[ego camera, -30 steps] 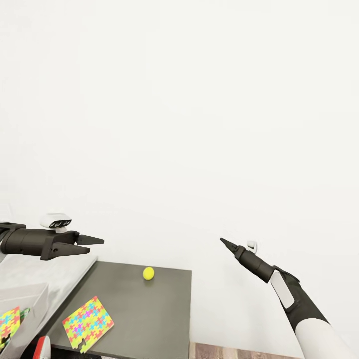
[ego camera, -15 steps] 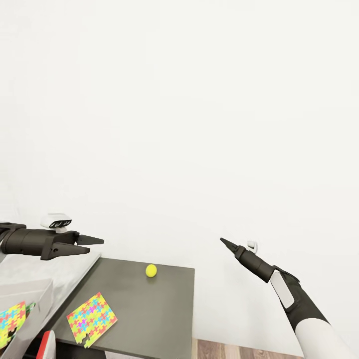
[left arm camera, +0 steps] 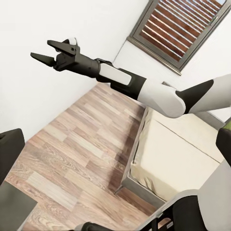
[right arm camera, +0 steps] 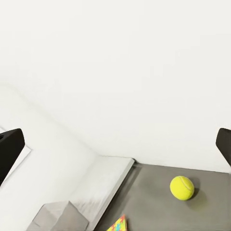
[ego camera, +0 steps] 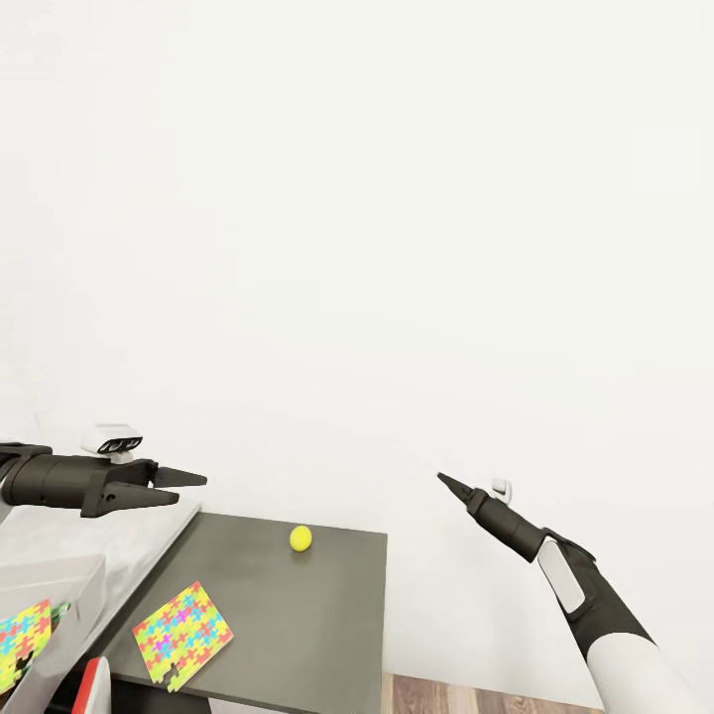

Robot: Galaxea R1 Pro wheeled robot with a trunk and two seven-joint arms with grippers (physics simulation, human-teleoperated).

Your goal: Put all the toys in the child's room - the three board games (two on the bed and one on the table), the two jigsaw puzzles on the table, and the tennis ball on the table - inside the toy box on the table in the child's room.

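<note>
Ideally, the spread-fingered right gripper (ego camera: 441, 478) would descend squarely over the tennis ball (ego camera: 300, 537); the left gripper (ego camera: 188, 486) also hung parted, empty.

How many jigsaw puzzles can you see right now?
2. One jigsaw puzzle lies flat on the dark table, near its front edge. The other puzzle is in the toy box at the head view's left edge, partly cut off.
</note>
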